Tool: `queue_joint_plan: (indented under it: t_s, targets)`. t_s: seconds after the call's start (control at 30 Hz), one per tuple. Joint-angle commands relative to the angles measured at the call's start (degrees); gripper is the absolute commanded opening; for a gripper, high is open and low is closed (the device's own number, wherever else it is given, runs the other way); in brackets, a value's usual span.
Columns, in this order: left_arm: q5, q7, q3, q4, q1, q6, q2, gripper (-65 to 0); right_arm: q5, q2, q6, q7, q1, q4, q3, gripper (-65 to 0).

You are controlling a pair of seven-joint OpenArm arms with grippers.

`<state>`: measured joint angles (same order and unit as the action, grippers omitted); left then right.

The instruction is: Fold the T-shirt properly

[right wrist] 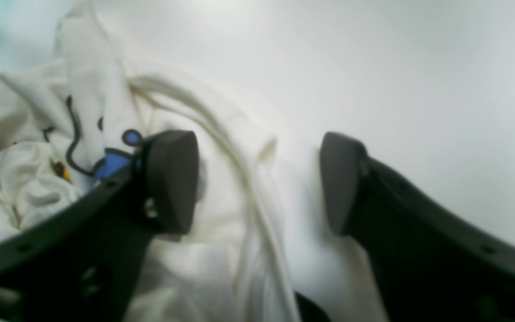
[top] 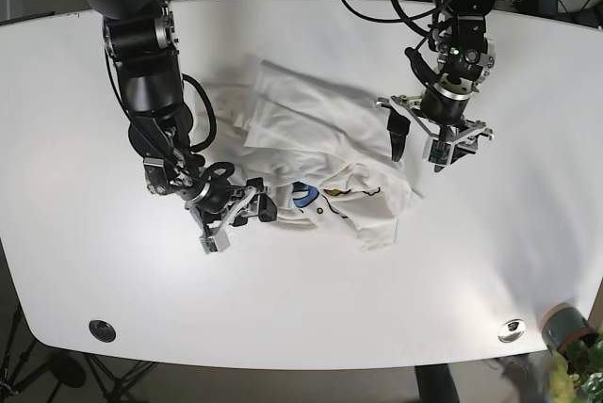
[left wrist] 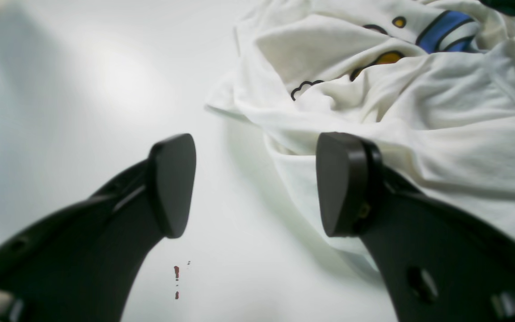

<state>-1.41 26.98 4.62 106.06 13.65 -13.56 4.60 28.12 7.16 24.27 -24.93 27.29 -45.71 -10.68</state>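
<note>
On the white bench (top: 85, 262) lies the crumpled white cotton T-shirt with a blue and yellow cartoon print (top: 320, 139), bunched in a heap between the two hands. At the shirt's near-left edge the right hand (top: 236, 217) spreads wide, one finger over the printed folds. At the shirt's right edge the left hand (top: 421, 144) also gapes wide, pointing downward, above bare table beside the hem, gripping nothing.

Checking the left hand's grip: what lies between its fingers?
In the left wrist view, bare table fills the gap of the open left hand; the shirt edge lies only by one finger.
</note>
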Motion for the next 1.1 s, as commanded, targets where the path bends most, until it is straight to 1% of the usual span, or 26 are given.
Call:
queue_joint_plan:
  t_s: [0.0,0.07,0.1,0.2,0.27,0.37,0.47,0.57,0.63,0.73,0.9,1.03,1.07]
  targets:
    - [0.4,-1.6,0.3,1.1,-0.2,0.1,0.1,-25.3,0.1,-0.6,0.12,1.5,1.2,-0.4,-0.1,-38.8]
    - [0.5,-1.6,0.3,1.1,0.5,0.1,0.2,-25.3,0.1,-0.7,0.12,2.1,1.2,-0.4,-0.1,-44.2]
    - [0.8,-1.6,0.3,1.1,0.8,0.0,0.2,-25.3,0.1,-0.7,0.12,2.5,1.2,-0.4,-0.1,-48.4]
    - [4.8,-1.6,0.3,1.1,2.0,0.0,0.4,-25.3,0.1,-0.7,0.21,2.7,1.2,-0.5,-0.1,-57.2]
    - [8.8,-1.6,0.3,1.1,2.9,0.0,1.1,-25.3,0.1,-0.7,0.3,2.7,1.4,-0.6,-0.1,-64.4]
    - [12.9,-1.6,-1.5,1.2,4.3,0.0,3.4,-25.3,0.2,-0.7,0.3,2.7,1.7,-0.7,-0.1,-65.0]
    - [14.3,-1.6,-4.4,1.3,4.5,0.0,4.6,-25.3,0.2,-0.7,0.3,2.5,1.4,-3.1,-0.1,-65.0]
    - [14.5,-1.6,-7.3,1.3,4.5,0.0,5.3,-25.3,0.2,-0.5,0.3,2.3,0.5,-6.4,-0.1,-65.0]
    - [14.5,-1.6,-9.6,1.3,4.5,0.0,5.3,-25.3,0.2,0.5,0.3,2.3,-0.1,-7.8,-0.3,-65.0]
    - [14.5,-1.6,-12.9,1.3,4.2,0.0,5.4,-25.3,0.2,0.6,0.21,2.2,-0.3,-8.8,-0.4,-65.0]
    - [14.2,-1.6,-18.8,1.2,1.2,0.1,7.6,-25.1,0.2,0.8,0.21,2.2,-0.3,-8.7,-0.4,-65.0]
    - [14.2,-1.6,-17.9,1.1,0.1,0.2,7.7,-25.1,0.2,1.0,0.21,2.1,-0.4,-9.0,-0.4,-65.0]
    - [14.2,-1.6,-17.4,1.0,0.1,0.2,7.6,-25.1,0.4,1.0,0.21,1.3,-0.4,-9.1,-0.1,-65.0]
